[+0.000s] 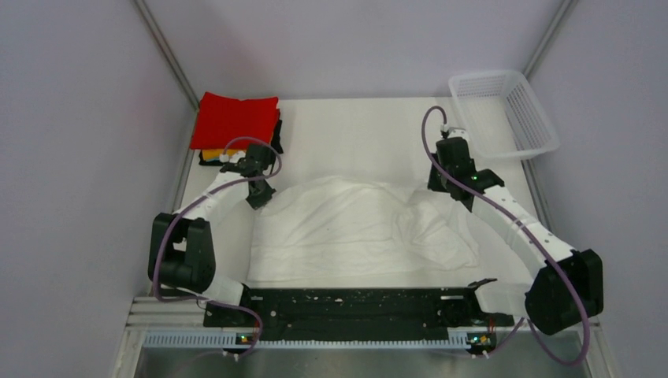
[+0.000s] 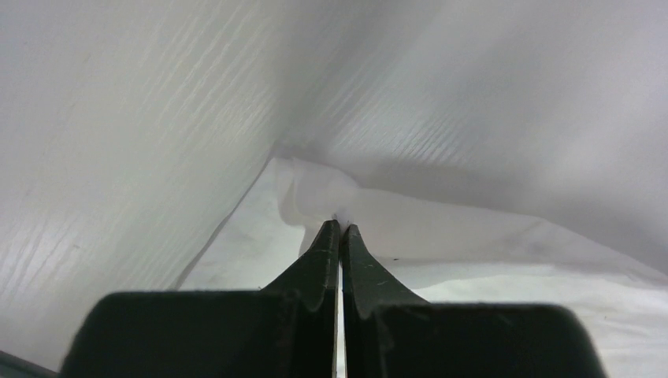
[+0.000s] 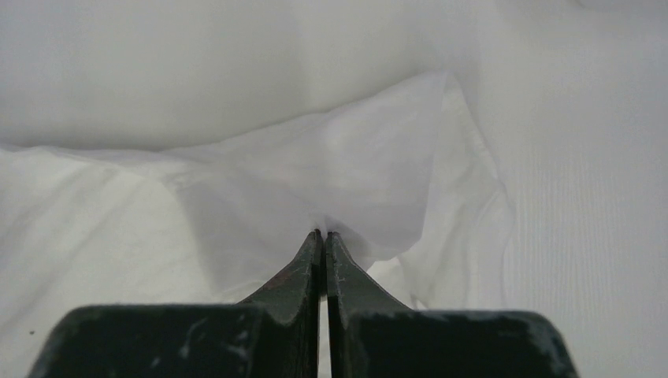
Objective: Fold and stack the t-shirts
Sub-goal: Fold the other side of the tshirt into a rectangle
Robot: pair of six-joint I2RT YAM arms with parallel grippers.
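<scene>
While I grip it at two corners, white t-shirt [image 1: 346,232] from above: spread across the middle of the counter [image 1: 354,134], wider left to right than front to back, wrinkled, and bunched toward its right side.
Left fingers [image 1: 259,200] from above: tips down on the shirt's far-left corner; from up here I cannot tell how tightly they meet.
Right fingers [image 1: 438,186] from above: at the far-right corner, just beside the bunched cloth.
Held edge: runs left to right between my two grips and humps up slightly; all the rest of the shirt lies on the near side of both, toward my bases.
Stack: red t-shirt [image 1: 236,118] on top at the far-left corner of the counter, with slivers of orange-yellow and black beneath; near my left arm, well apart from my right.
Basket [image 1: 529,110]: far-right corner, beyond my right fingers.
Left wrist view: fingers pressed together, pinching a small peak of white cloth at the tips; the cloth falls away ahead and to the right.
Right wrist view: fingers pressed together on a thin fold; the cloth fans out ahead and to the left.
Coming move, as I judge it: the fold line lies left to right, and both grips should soon let go of the far edge roughly where it is.
</scene>
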